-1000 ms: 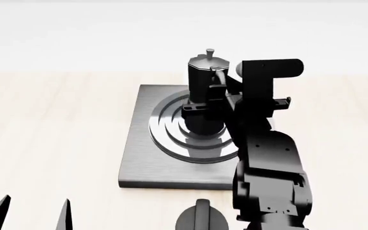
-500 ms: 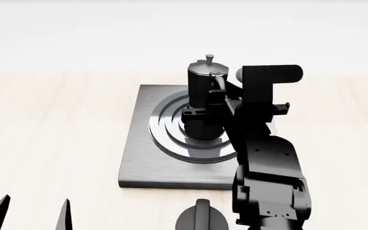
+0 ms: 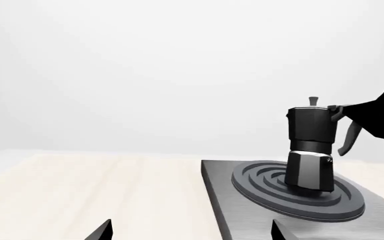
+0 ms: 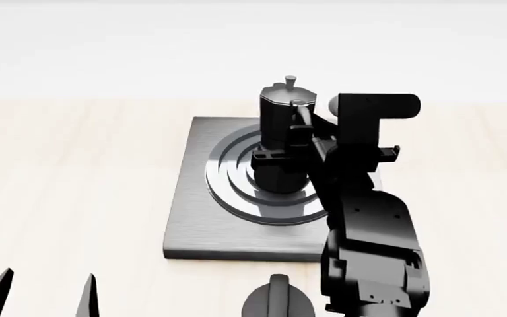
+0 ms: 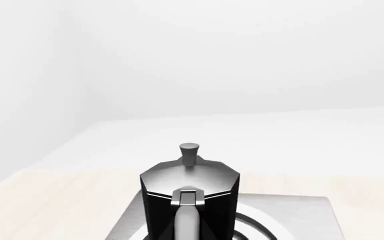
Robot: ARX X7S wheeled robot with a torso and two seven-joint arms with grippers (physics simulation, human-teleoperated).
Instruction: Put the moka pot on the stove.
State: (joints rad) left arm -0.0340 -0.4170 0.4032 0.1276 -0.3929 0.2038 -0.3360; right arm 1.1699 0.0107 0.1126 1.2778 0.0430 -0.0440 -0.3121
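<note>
The wooden table point(image 4: 68, 198) is carrying the stove point(image 4: 196, 224), with the black dial knob point(image 4: 276, 302) sitting just off its near edge. The right arm point(image 4: 368, 224) is looming over the stove's right side, hiding that part. The moka pot point(image 4: 282, 142) is standing upright on the burner rings. The right gripper point(image 4: 311, 129) is sitting at the pot's handle; its grip cannot be told. The left gripper point(image 4: 47, 294) is resting spread and empty, near left.

Right arm point(image 4: 372, 224): matte black, blocky angular housings, small screw holes on the lower casing. Left gripper fingertips point(image 4: 86, 298): two thin, black, pointed blades.
</note>
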